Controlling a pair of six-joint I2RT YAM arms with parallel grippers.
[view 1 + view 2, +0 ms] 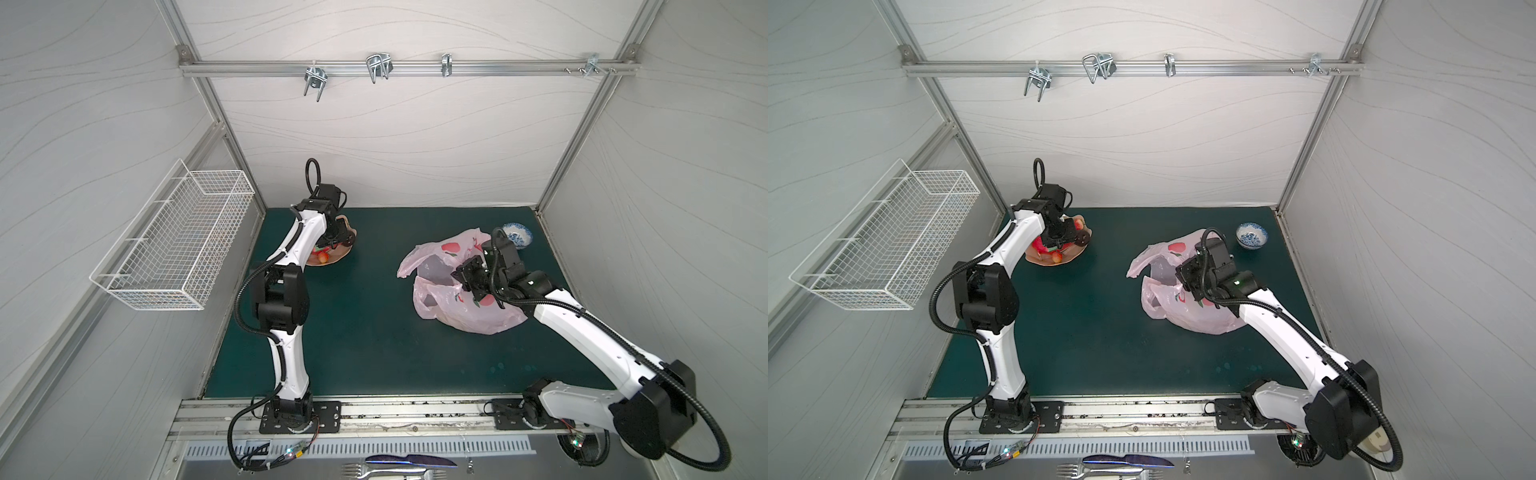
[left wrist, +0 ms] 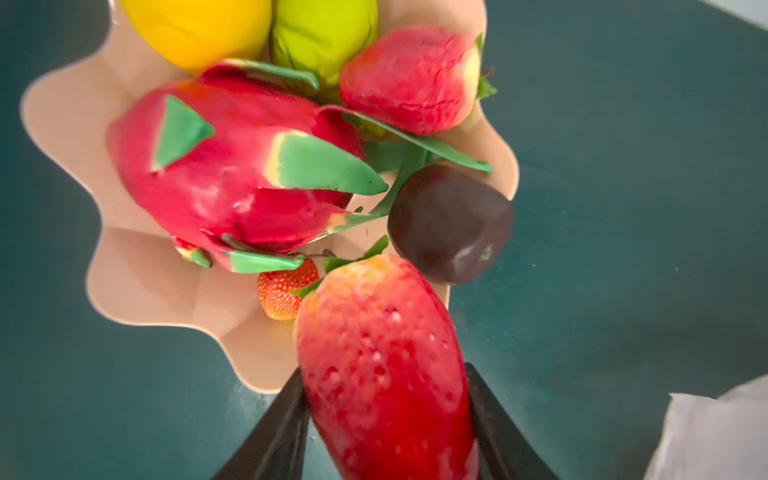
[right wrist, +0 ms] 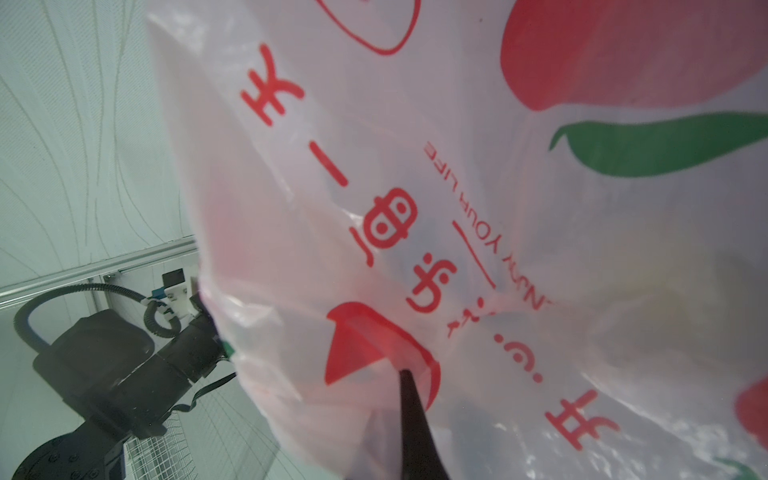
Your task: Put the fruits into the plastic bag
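Even bright light; nearest strawberry (image 2: 382, 374) blurred; top views edge-warped.

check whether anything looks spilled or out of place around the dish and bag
Nothing spilled: no fruit lies loose on the mat. One oddity: the dark round fruit sits at the rim of the peach dish, seemingly overhanging it, beside the red fruit in the left gripper. The plastic bag looks intact.

You have seven fruits in sight: one yellow lemon (image 2: 195, 29), one green pear (image 2: 324, 37), one dragon fruit (image 2: 232, 178), one dark round fruit (image 2: 449, 224), one small strawberry (image 2: 282, 293), and two large ones, a big red strawberry (image 2: 384, 374) and a second big strawberry (image 2: 409, 79). You also have one scalloped dish (image 2: 137, 282), one plastic bag (image 1: 465, 316), one blue-and-white bowl (image 1: 517, 235), one wire basket (image 1: 174, 245) and two robot arms (image 1: 291, 249) (image 1: 582, 328)
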